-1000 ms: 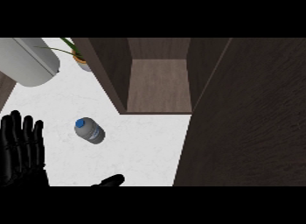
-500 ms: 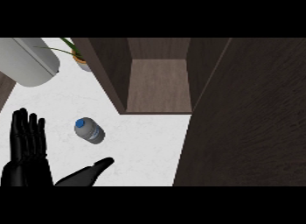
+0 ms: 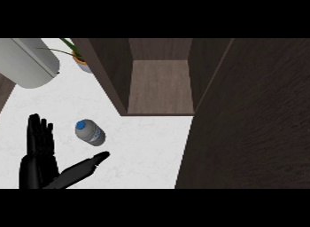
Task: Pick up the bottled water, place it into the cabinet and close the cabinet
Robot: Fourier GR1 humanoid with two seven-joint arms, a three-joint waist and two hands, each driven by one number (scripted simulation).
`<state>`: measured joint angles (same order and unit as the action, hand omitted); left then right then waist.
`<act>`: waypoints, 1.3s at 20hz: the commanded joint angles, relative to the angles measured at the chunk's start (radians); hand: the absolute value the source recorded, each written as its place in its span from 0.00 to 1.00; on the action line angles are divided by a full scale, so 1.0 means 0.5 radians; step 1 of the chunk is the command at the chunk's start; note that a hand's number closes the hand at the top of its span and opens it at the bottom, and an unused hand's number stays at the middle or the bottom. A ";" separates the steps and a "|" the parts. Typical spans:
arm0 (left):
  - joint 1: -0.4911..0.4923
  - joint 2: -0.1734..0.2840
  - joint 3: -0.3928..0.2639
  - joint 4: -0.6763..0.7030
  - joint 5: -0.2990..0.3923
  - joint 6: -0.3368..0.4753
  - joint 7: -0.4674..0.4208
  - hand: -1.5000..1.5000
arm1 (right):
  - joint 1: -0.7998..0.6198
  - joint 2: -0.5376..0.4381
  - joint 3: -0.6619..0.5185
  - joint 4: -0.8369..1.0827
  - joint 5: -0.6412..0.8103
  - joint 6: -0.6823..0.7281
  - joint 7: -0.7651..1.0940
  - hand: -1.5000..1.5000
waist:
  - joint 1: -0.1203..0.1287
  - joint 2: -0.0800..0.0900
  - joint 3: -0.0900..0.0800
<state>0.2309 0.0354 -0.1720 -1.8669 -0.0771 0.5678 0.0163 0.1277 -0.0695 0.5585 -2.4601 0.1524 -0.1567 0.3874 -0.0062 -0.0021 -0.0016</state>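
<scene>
Cabinet [image 3: 161, 84] fills the upper middle and right of the frame, its dark door [image 3: 256, 119] swung wide across the right side, so we see the bare shelf inside. White counter [image 3: 145, 146] spreads across the lower left. At upper left sits a grey rounded appliance [image 3: 23, 62], with a small potted plant [image 3: 79, 55] just beside it. Our left hand [image 3: 41, 162] shows at lower left, fingers straight and close together, thumb pointing toward the bottled water [image 3: 90, 132], holding nothing. We cannot find our right hand in the frame. The bottle stands on the counter near the thumb tip, apart from it, below and left of the cabinet opening. We judge the task barely begun: grasping, placing and closing the door all remain.
</scene>
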 commanded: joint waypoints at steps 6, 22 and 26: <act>-0.022 -0.025 0.216 0.500 0.287 -0.195 -0.385 0.00 | -0.112 -0.053 0.001 -0.211 0.195 -0.058 0.206 0.00 | 0.006 0.001 0.001; -0.481 -0.069 0.556 1.563 0.638 -0.461 -1.115 0.00 | 0.031 -0.167 0.154 -0.069 0.219 -0.167 -0.059 0.00 | -0.004 0.001 0.003; -0.517 -0.001 0.699 1.888 0.688 -0.684 -1.385 0.00 | -0.047 -0.198 0.108 -0.173 0.238 -0.215 0.123 0.00 | -0.009 0.002 0.001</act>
<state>0.0083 0.0210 0.1368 -1.0340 0.2462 0.2749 -0.5957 0.0770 -0.1315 0.6166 -2.4476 0.1669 -0.2679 0.4104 -0.0097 -0.0015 -0.0013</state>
